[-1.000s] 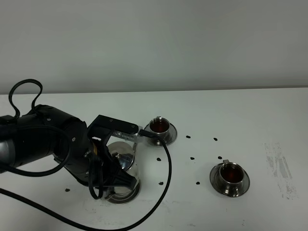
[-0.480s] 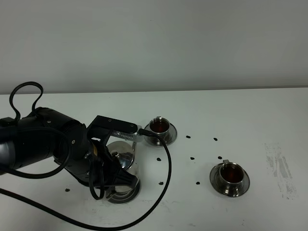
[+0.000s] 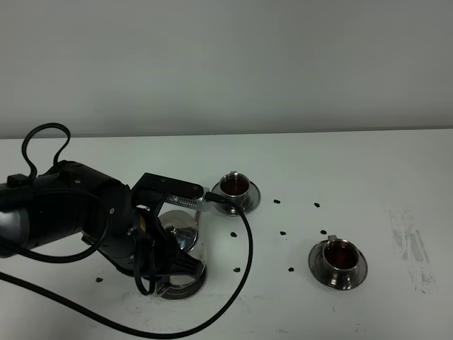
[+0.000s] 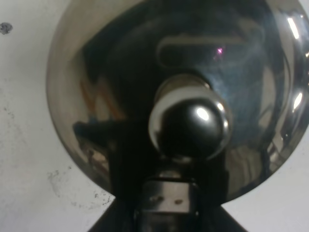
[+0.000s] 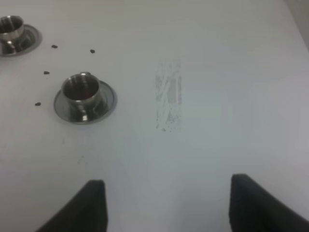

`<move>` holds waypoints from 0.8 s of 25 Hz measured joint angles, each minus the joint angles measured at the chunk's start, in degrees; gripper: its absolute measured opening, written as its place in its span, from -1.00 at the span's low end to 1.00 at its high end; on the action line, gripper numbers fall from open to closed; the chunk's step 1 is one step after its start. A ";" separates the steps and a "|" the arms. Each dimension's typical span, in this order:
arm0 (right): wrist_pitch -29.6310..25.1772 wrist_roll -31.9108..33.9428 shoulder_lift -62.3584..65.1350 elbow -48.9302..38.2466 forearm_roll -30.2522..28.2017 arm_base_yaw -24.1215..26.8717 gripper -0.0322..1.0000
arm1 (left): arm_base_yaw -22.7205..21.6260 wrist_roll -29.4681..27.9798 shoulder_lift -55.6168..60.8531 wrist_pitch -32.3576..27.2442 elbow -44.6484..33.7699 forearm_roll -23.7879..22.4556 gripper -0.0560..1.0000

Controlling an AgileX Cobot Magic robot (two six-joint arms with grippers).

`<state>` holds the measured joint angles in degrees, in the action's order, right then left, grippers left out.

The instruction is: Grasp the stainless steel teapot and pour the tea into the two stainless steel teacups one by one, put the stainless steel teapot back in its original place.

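A: Now, whereabouts of the stainless steel teapot [image 3: 180, 241]?

B: Near the left front of the white tabletop [image 3: 368, 170], under the black left arm [image 3: 64, 212]. Stands upright on its round steel base [image 3: 185, 290]. Fills the left wrist view from above, domed lid and round knob [image 4: 189, 126] in the middle.

A: And the left fingers [image 4: 120, 220]?

B: Closed tight at the handle side of the pot, holding it. Mostly hidden from the high camera by the arm and its looping black cable [image 3: 244, 241].

A: Right fingers [image 5: 91, 208]?

B: Spread wide, gripping nothing, above bare tabletop. Visible only from the right wrist camera, as two dark tips.

A: Teacups?

B: Two, each on its own small saucer, each with dark tea inside. Far teacup [image 3: 235, 185] just beyond the teapot, toward the middle. Near teacup [image 3: 341, 255] well apart to the right, closer to the front edge.

A: Anything else there?

B: Small black specks [image 3: 283, 233] scattered between the cups, plus a grey scuffed patch [image 3: 409, 244] further right.
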<state>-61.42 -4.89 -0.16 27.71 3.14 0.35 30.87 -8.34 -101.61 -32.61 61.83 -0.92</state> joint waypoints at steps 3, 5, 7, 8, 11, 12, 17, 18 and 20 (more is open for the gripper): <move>0.00 0.00 0.00 0.00 0.00 0.00 0.15 | 0.00 0.00 -0.70 0.19 0.00 -0.07 -0.40; 0.00 0.00 0.00 0.00 0.00 0.00 0.15 | 0.00 0.00 -1.19 0.56 0.00 -0.19 -0.40; 0.00 0.00 0.00 0.00 0.00 0.00 0.15 | 0.00 0.00 -1.74 0.78 0.00 -0.37 -0.40; 0.00 0.00 0.00 0.00 0.00 0.00 0.15 | 0.00 0.00 -1.98 0.98 0.00 -0.36 -0.40; 0.00 0.00 0.00 0.00 0.00 0.00 0.15 | 0.00 0.00 -2.29 1.17 -0.02 -0.74 -0.40; 0.00 0.00 0.00 0.00 0.00 0.00 0.15 | 0.00 0.00 -2.29 1.17 -0.02 -0.74 -0.40; 0.00 0.00 0.00 0.00 0.00 0.00 0.15 | 0.00 0.00 -2.33 1.35 -0.02 -1.22 -0.40; 0.00 0.00 0.00 0.00 0.00 0.00 0.15 | 0.00 0.00 -2.49 1.40 -0.02 -1.22 -0.40; 0.00 0.00 0.00 0.00 0.00 0.00 0.15 | 0.00 0.00 -2.92 1.47 -0.02 -1.29 -0.40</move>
<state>-61.42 -4.89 -0.16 27.71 3.14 0.35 30.87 -8.34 -104.52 -31.15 61.81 -2.21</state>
